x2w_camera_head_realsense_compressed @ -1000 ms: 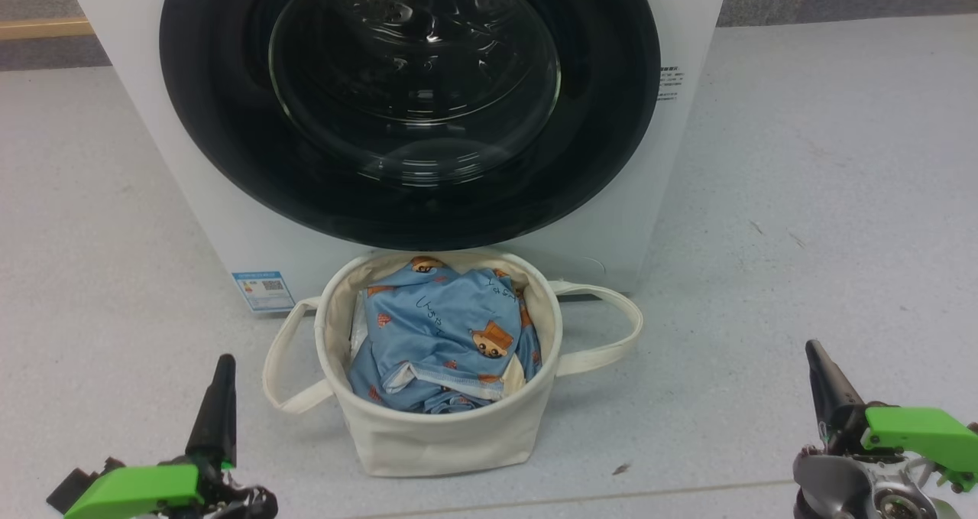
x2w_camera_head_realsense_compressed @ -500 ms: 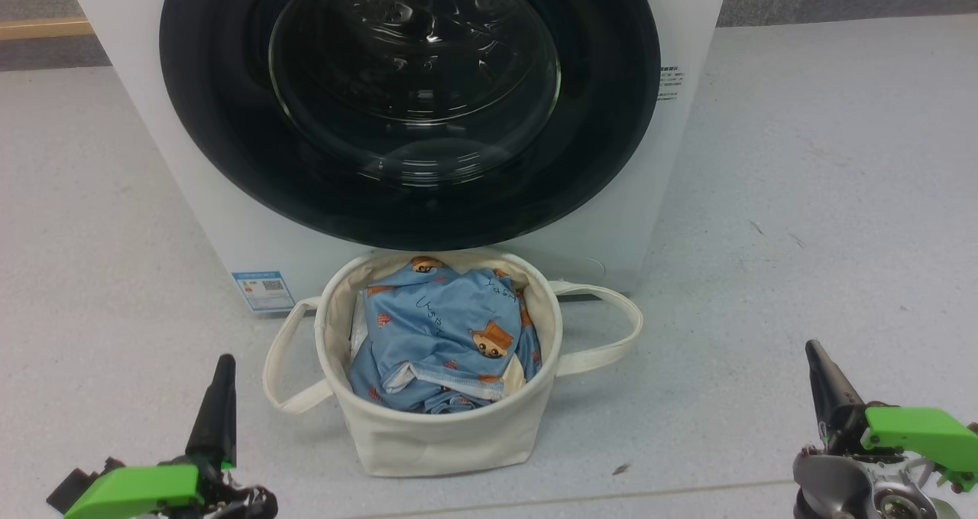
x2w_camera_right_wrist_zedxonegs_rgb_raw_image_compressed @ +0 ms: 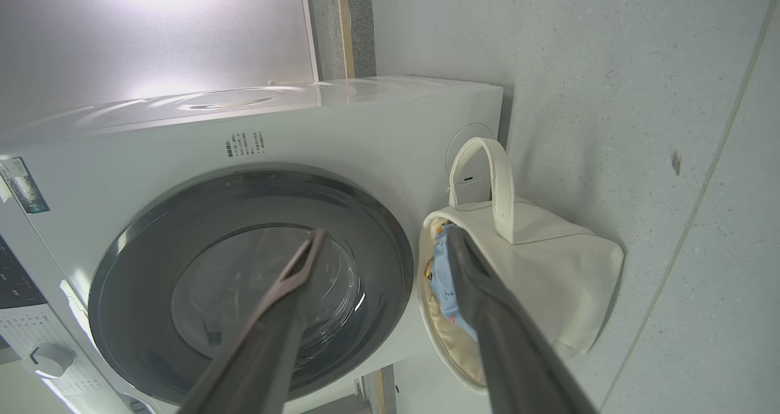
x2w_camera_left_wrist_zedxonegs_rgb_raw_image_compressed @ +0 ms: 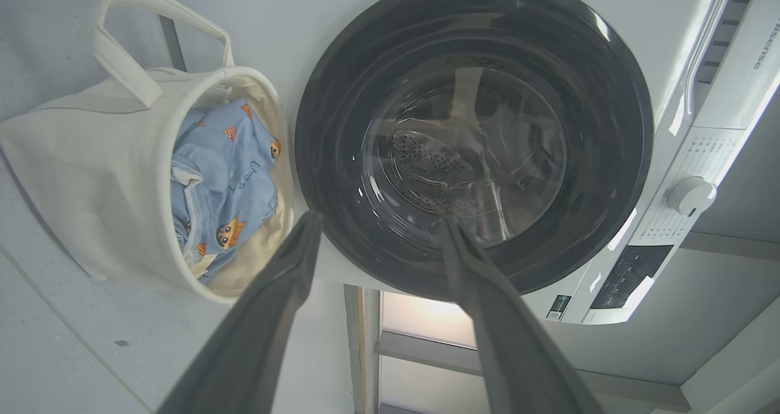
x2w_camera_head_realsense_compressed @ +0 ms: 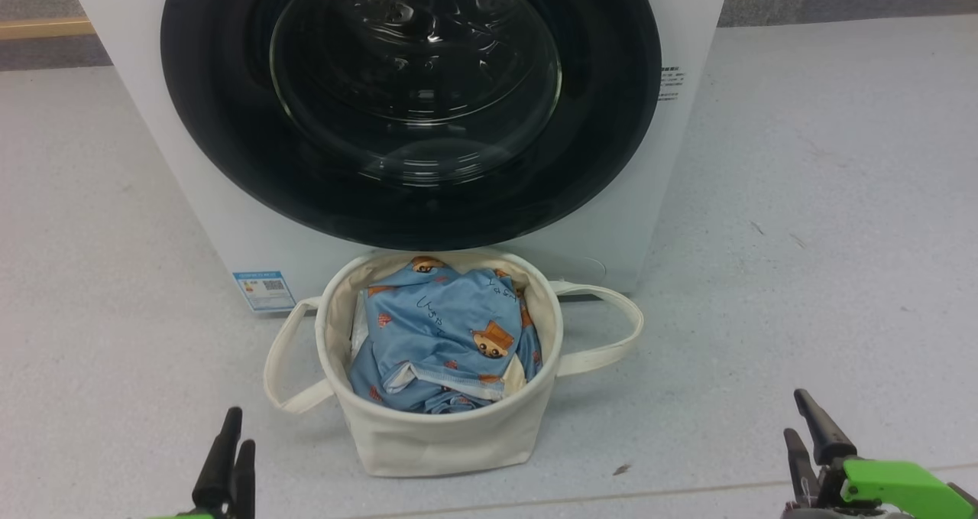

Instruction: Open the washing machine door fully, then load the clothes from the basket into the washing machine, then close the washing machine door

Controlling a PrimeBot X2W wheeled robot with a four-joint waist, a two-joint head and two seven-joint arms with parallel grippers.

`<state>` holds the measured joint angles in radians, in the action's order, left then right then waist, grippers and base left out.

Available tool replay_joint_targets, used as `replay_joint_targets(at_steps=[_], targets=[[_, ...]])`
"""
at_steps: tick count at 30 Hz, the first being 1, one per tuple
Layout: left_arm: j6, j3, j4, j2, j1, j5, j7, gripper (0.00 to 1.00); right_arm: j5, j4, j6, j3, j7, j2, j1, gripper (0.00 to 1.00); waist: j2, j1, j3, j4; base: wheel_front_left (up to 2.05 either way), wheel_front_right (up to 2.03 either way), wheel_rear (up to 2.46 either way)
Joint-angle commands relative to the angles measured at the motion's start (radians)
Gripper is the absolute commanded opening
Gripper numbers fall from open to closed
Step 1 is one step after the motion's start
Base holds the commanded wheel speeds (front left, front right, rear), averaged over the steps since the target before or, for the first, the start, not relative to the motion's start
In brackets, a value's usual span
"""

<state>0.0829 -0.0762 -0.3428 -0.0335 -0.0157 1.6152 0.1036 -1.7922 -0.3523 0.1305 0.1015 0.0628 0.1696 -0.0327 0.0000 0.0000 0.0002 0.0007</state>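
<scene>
Blue printed clothes [x2w_camera_head_realsense_compressed: 443, 328] are lying crumpled in the cream basket [x2w_camera_head_realsense_compressed: 435, 442], which is sitting on the grey floor [x2w_camera_head_realsense_compressed: 802, 236] just before the washer [x2w_camera_head_realsense_compressed: 611, 228], its door [x2w_camera_head_realsense_compressed: 221, 121] standing shut. Left fingers [x2w_camera_left_wrist_zedxonegs_rgb_raw_image_compressed: 268, 304] and right fingers [x2w_camera_right_wrist_zedxonegs_rgb_raw_image_compressed: 490, 322] are hanging spread wide, holding nothing, either side of the basket.

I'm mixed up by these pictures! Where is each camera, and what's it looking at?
Head view: on the robot's head, looking down at the washing machine door and basket; left gripper and right gripper poke up at the bottom.
Left wrist view: on the left wrist, facing the door along its open fingers.
Right wrist view: on the right wrist, facing door and basket along its open fingers.
All share the door, basket and clothes.
</scene>
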Motion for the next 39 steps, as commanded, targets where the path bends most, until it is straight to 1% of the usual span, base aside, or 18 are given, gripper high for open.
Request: replay_joint_targets(at_steps=[1, 3, 7, 15, 26, 31, 34, 39], targets=[[-0.001, -0.004, 0.036, -0.008, -0.047, -0.002, -0.003, 1.0, 0.005, 0.03, 0.0, -0.007, 0.005, 0.012, -0.048, 1.0, 0.0, 0.0007, 0.0, 0.001, 0.0, 0.0, 0.0], [-0.004, -0.005, 0.037, -0.01, -0.052, -0.004, -0.004, 1.0, 0.007, 0.029, 0.0, -0.008, 0.008, 0.011, -0.054, 1.0, 0.0, 0.0012, -0.002, 0.003, 0.0, 0.0, 0.0], [-0.01, -0.005, 0.039, -0.015, -0.062, -0.01, -0.008, 1.0, 0.014, 0.031, 0.0, -0.009, 0.014, 0.009, -0.065, 1.0, 0.0, 0.0001, -0.001, 0.005, 0.0, 0.0, 0.0], [-0.016, -0.006, 0.046, -0.028, -0.084, -0.032, -0.022, 1.0, 0.026, 0.042, 0.0, -0.015, 0.026, 0.004, -0.088, 1.0, 0.0, 0.0, -0.002, 0.01, 0.0, 0.0, 0.0], [-0.011, -0.006, 0.059, -0.05, -0.111, -0.062, -0.042, 1.0, 0.061, 0.065, 0.0, -0.018, 0.041, 0.007, -0.114, 1.0, 0.0, 0.0, -0.005, 0.016, 0.0, 0.0, 0.0], [-0.031, 0.005, 0.057, -0.068, -0.121, -0.096, -0.047, 1.0, 0.141, 0.076, 0.0, 0.006, 0.052, 0.024, -0.132, 1.0, 0.0, 0.0, -0.006, 0.018, 0.0, 0.0, 0.0], [-0.03, 0.021, 0.062, -0.082, -0.127, -0.127, -0.053, 1.0, 0.208, 0.079, 0.0, 0.022, 0.058, 0.032, -0.143, 1.0, 0.0, 0.0, -0.006, 0.02, 0.0, 0.0, 0.0], [-0.032, 0.065, 0.067, -0.122, -0.133, -0.237, -0.098, 1.0, 0.348, 0.08, 0.0, 0.035, 0.067, 0.034, -0.157, 1.0, 0.0, 0.0, -0.006, 0.023, 0.0, 0.0, 0.0]])
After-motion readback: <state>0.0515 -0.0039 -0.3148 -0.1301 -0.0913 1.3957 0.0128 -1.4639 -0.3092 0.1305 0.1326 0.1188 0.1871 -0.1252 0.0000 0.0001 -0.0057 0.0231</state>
